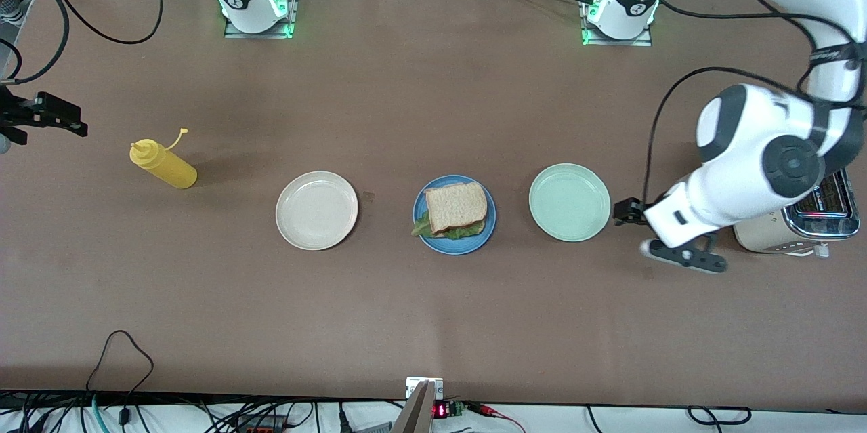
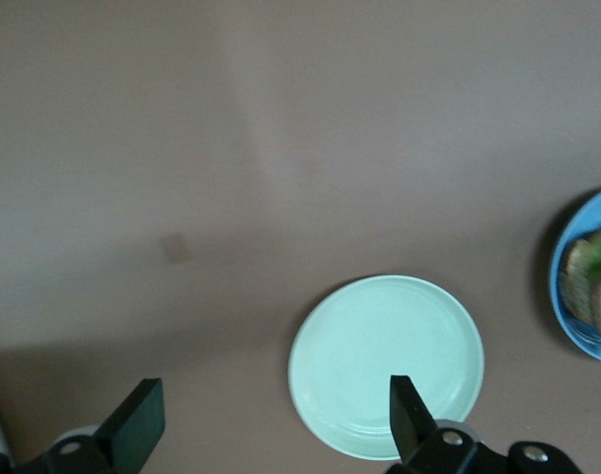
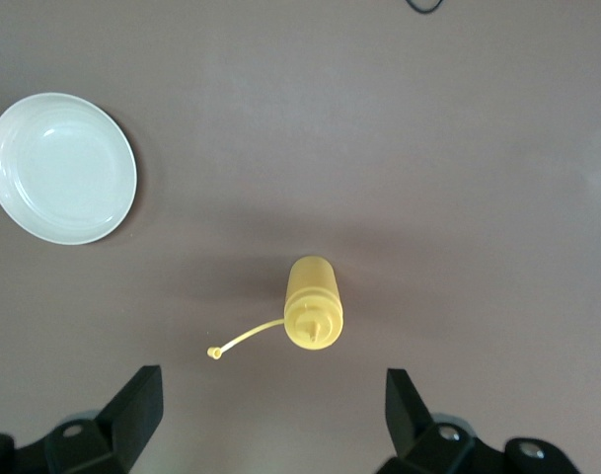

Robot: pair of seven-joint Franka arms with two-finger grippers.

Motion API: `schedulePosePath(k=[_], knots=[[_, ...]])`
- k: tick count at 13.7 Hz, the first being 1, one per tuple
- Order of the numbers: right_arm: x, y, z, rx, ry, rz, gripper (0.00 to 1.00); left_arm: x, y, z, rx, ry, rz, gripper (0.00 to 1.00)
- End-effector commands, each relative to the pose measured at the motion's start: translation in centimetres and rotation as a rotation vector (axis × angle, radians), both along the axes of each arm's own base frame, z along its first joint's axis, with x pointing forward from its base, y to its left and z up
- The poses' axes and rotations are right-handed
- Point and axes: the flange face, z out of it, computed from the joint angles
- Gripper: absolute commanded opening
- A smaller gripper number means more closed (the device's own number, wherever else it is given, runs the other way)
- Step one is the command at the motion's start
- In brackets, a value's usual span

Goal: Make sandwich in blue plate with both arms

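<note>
Both slices of bread show on the sandwich (image 1: 457,208), and crinkly green lettuce sticks out at the edge. In the left wrist view the round blue plate (image 2: 562,296) is cut off at the side, so just a part of it and the sandwich (image 2: 594,289) can be seen. The right arm's black gripper (image 1: 44,118) is half out of the front view at the edge, and most of that arm cannot be seen.

The left arm's black gripper (image 2: 270,415) has its two fingers wide apart and holds nothing. It hangs over the brown table (image 1: 433,311), just beside the round pale mint-green plate (image 1: 569,202), near a shiny silver toaster (image 1: 799,216) at the left arm's end.

The right gripper (image 3: 270,410) also has its fingers wide apart with nothing in them. It hangs over the table near the yellow squeeze bottle (image 3: 314,302), which stands with its cap off on a thin strap.

The sandwich sits on the blue plate (image 1: 474,240) in the middle of the table, between the mint-green plate and a round cream-white plate (image 1: 316,210). It is well apart from both grippers.
</note>
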Motion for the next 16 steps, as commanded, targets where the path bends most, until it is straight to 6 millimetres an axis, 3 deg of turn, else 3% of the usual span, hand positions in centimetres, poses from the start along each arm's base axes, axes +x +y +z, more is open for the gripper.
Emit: schedulePosePath(k=[1, 3, 7, 10, 16], knots=[[-1.1, -0.2, 0.1, 0.003, 0.062, -0.008, 1.0, -0.2, 3.3, 4.3, 0.051, -0.049, 0.071, 1.0], [-1.2, -0.2, -0.4, 0.01, 0.083, -0.009, 1.0, -1.0, 5.1, 7.9, 0.06, -0.093, 0.125, 1.0], [-0.6, 0.6, -0.4, 0.013, 0.06, 0.022, 1.0, -4.4, 7.3, 12.0, 0.049, -0.009, 0.171, 1.0], [-0.4, 1.8, -0.2, 0.017, 0.049, 0.039, 1.0, -7.3, 7.8, 13.4, 0.041, 0.078, 0.153, 1.0], [0.2, 3.2, 0.1, 0.013, 0.014, 0.057, 1.0, -11.7, 7.7, 13.7, 0.048, 0.03, 0.167, 1.0]])
